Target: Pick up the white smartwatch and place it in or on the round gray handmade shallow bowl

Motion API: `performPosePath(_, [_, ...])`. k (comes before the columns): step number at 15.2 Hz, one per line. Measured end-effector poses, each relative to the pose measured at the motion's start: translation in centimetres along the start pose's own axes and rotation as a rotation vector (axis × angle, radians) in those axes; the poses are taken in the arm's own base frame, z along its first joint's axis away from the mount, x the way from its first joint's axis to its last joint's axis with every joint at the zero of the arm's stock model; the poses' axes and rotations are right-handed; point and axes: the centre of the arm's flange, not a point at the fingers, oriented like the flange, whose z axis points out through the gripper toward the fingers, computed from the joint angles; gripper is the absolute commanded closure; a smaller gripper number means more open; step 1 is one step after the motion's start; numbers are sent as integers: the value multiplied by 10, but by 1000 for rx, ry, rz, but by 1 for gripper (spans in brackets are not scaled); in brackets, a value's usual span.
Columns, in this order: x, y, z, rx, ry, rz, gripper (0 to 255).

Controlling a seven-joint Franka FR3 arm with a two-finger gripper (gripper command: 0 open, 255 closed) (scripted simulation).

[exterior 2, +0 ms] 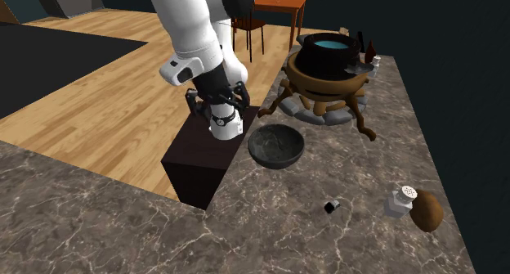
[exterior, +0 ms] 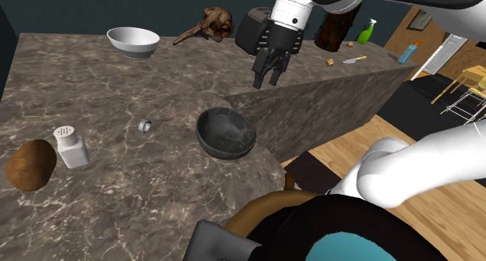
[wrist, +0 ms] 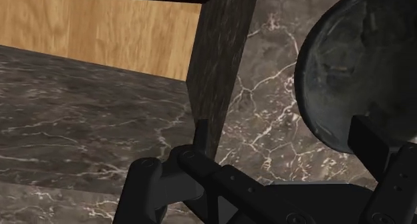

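The smartwatch (exterior: pixel 145 125) is a small pale band lying on the dark marble counter (exterior: pixel 93 88), left of the bowl in the shoulder view. It also lies in front of the bowl in the second exterior view as a small watch (exterior 2: pixel 331 206). The round dark grey shallow bowl (exterior: pixel 226 132) (exterior 2: pixel 276 145) (wrist: pixel 357 69) sits near the counter's inner corner and holds nothing. My black gripper (exterior: pixel 265 80) (wrist: pixel 281 126) hangs open in the air above the counter's notch, beyond the bowl and well away from the watch. Nothing is between its fingers.
A white bowl (exterior: pixel 133 41), a brown gnarled piece (exterior: pixel 210 24) and a dark toaster (exterior: pixel 253 29) stand at the back. A white shaker (exterior: pixel 70 146) and a brown lump (exterior: pixel 31 164) sit at the shoulder view's left. A black pot on a wooden stand (exterior 2: pixel 327 56) is near the bowl.
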Motion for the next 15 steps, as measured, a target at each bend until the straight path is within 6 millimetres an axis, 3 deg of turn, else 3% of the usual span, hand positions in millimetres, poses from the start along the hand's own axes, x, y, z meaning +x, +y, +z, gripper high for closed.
performPosePath(15, [118, -136, 80, 39, -52, -51, 0])
